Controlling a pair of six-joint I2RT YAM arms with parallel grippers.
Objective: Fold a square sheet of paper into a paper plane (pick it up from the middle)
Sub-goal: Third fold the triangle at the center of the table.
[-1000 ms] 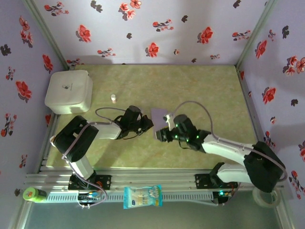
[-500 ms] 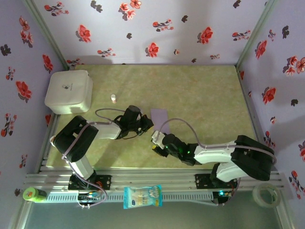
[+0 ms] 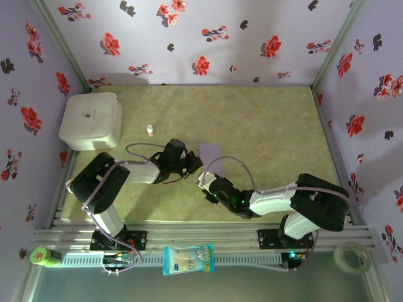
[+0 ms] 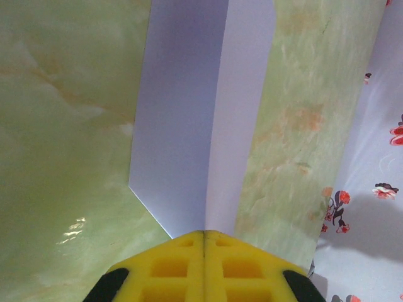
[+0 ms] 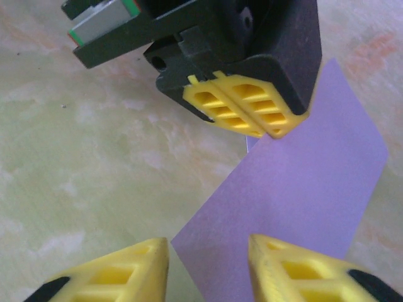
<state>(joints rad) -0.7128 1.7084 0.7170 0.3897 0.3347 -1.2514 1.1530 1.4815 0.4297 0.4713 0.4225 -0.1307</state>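
Only the first centre crease looks done: the thin pale-lilac square sheet of paper (image 4: 182, 126) is pinched at its near edge by the left gripper (image 4: 203, 234), clamped tight, while the right gripper (image 5: 208, 255), fingers apart, faces its lower corner, with the nose and wing folds left.

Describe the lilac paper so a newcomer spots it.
On the green marbled tabletop, look at the centre. The thin pale-lilac paper sheet is there, creased and pinched by the left gripper's yellow fingers, unlike the bulky white rounded box.
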